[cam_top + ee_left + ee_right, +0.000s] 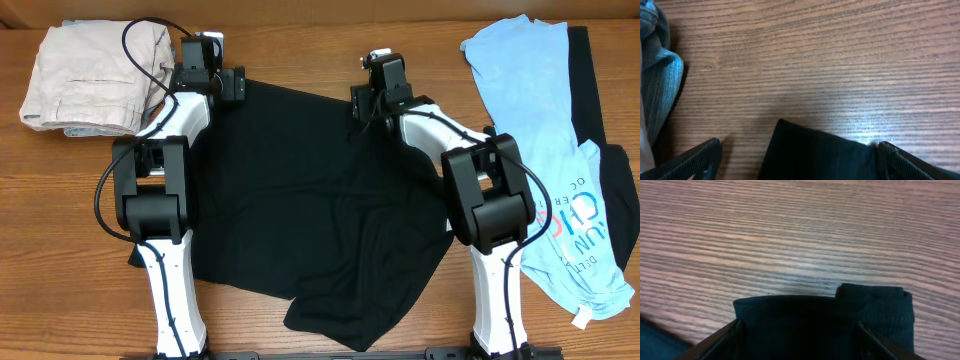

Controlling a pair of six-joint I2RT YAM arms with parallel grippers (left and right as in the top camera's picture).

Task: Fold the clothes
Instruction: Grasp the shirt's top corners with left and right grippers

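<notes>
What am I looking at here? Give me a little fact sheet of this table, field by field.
centre: black T-shirt, spread out, not folded
left gripper: open, a corner of the shirt between its fingers
right gripper: fingers on either side of a bunched shirt edge; grip unclear
left side: beige trousers, neatly folded
right side: light blue T-shirts, loose, lying over a dark garment
surface: wooden table

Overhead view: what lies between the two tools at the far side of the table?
The far edge of the black T-shirt runs from the left tool to the right tool, bare table beyond, seen overhead.
</notes>
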